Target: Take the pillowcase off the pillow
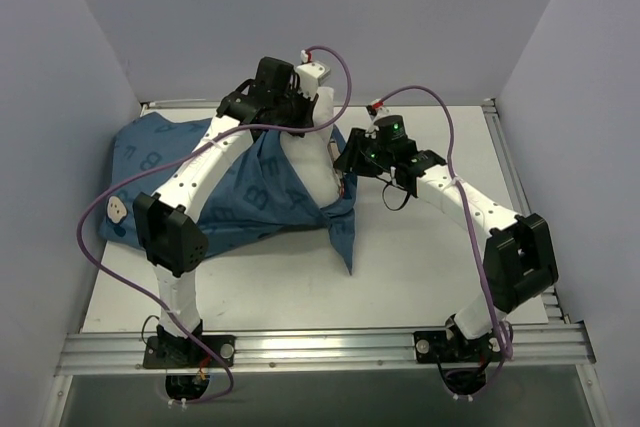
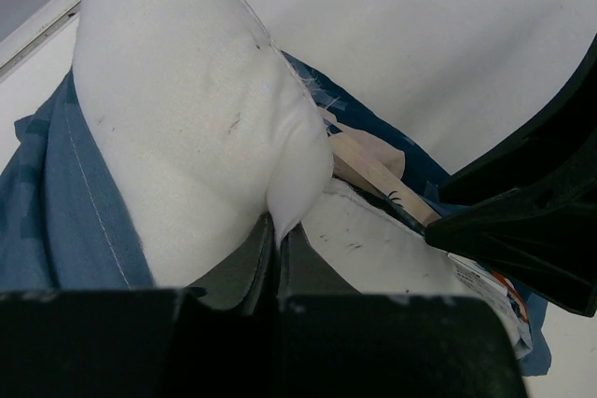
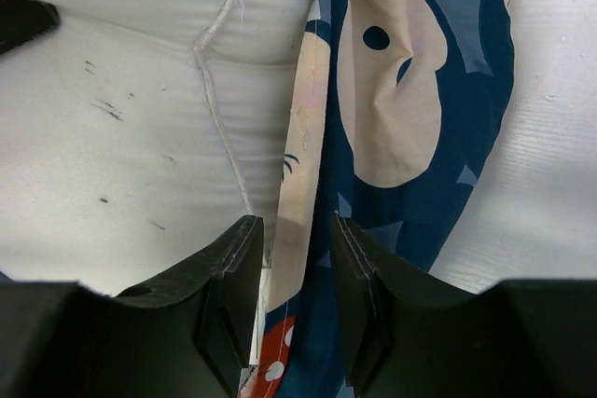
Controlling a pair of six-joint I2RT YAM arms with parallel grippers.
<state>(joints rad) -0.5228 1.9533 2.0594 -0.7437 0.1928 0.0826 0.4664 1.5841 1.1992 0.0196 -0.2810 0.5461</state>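
White cloth of the pillow [image 2: 187, 118] is clenched in the left tool [image 2: 277, 244], while the right tool [image 3: 297, 277] stands slack astride the pillowcase [image 3: 448, 90] hem, well above the bench [image 3: 550, 137], so a pull now risks the hem slipping free and the half-shed cover dragging along.

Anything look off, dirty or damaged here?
Minor only: the white pillow carries small dark specks, scattered over its face in both wrist views; they look like dirt or lint, not tears. The pillowcase is bunched partly off it, as this task would have it.
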